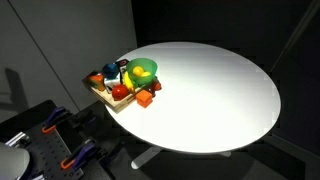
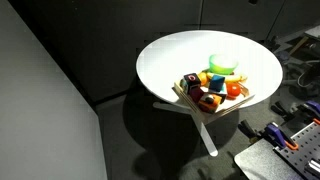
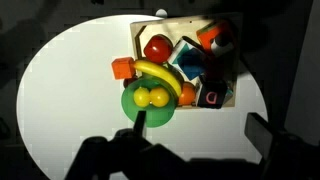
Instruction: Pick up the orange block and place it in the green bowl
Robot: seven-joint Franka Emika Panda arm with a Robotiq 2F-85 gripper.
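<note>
The orange block (image 3: 123, 69) lies on the white round table, just beside the wooden tray and above the green bowl (image 3: 150, 114) in the wrist view. The bowl holds two yellow balls, and a yellow banana (image 3: 158, 73) lies beside it. In both exterior views the bowl (image 1: 145, 69) (image 2: 222, 66) sits next to the tray, with the orange block (image 1: 146, 99) (image 2: 243, 90) on the table close by. My gripper (image 3: 200, 135) is open and empty, hovering above the table. Its left finger is over the bowl's near edge. The gripper does not show in the exterior views.
The wooden tray (image 3: 228, 95) holds a red apple (image 3: 157, 46), a blue block (image 3: 190, 60), a black lettered block (image 3: 210, 96) and an orange fruit (image 3: 187, 95). The white table (image 1: 220, 90) is round. Grey equipment with orange clamps (image 1: 60, 150) stands below its edge.
</note>
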